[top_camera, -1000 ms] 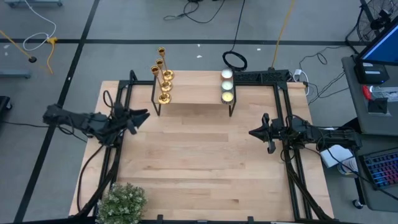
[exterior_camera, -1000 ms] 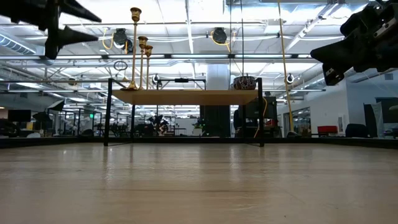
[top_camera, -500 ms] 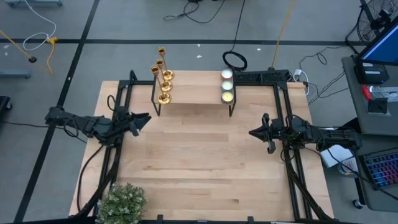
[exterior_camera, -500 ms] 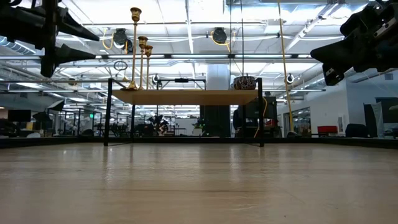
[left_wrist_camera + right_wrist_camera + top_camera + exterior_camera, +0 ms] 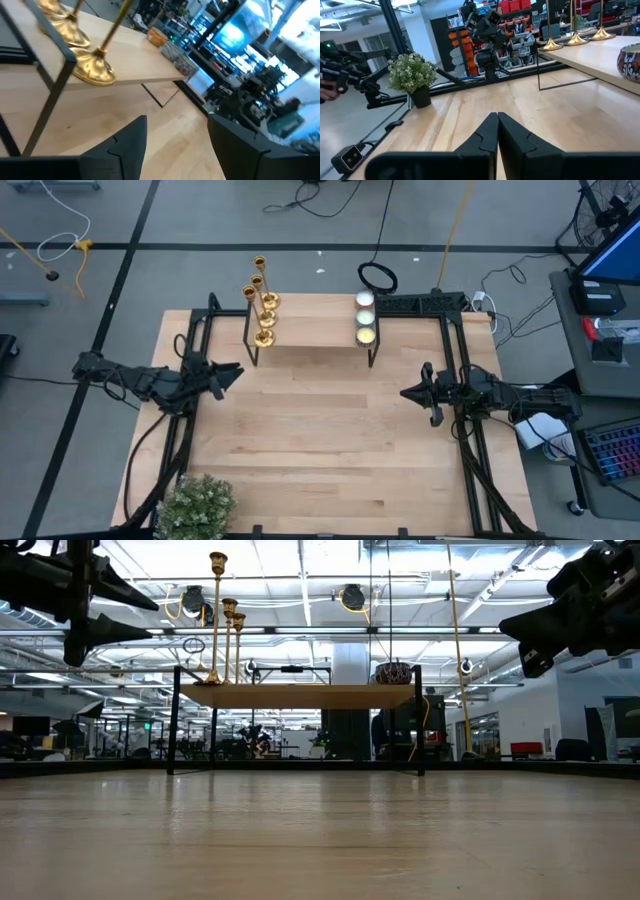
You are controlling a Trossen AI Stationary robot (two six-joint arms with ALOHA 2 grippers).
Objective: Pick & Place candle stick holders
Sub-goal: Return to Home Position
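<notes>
Three gold candle stick holders (image 5: pixel 264 305) stand on their round bases at the left end of a low wooden shelf (image 5: pixel 310 337) by the table's far edge. They also show in the low view (image 5: pixel 217 620) and in the left wrist view (image 5: pixel 92 70). My left gripper (image 5: pixel 235 370) hovers open above the table's left side, short of the shelf, pointing toward the holders, with nothing between its fingers (image 5: pixel 175 120). My right gripper (image 5: pixel 405 393) waits shut above the table's right side (image 5: pixel 497 116).
Small round candles (image 5: pixel 365 318) in patterned tins (image 5: pixel 630 60) sit on the shelf's right end. A potted plant (image 5: pixel 195 505) stands at the near left corner. Black frame rails (image 5: pixel 190 350) run along both table sides. Bare wood lies between the arms.
My left gripper has sunk a little toward the table, staying open and pointed at the shelf, then held still. The right arm and the candle stick holders have not moved.
</notes>
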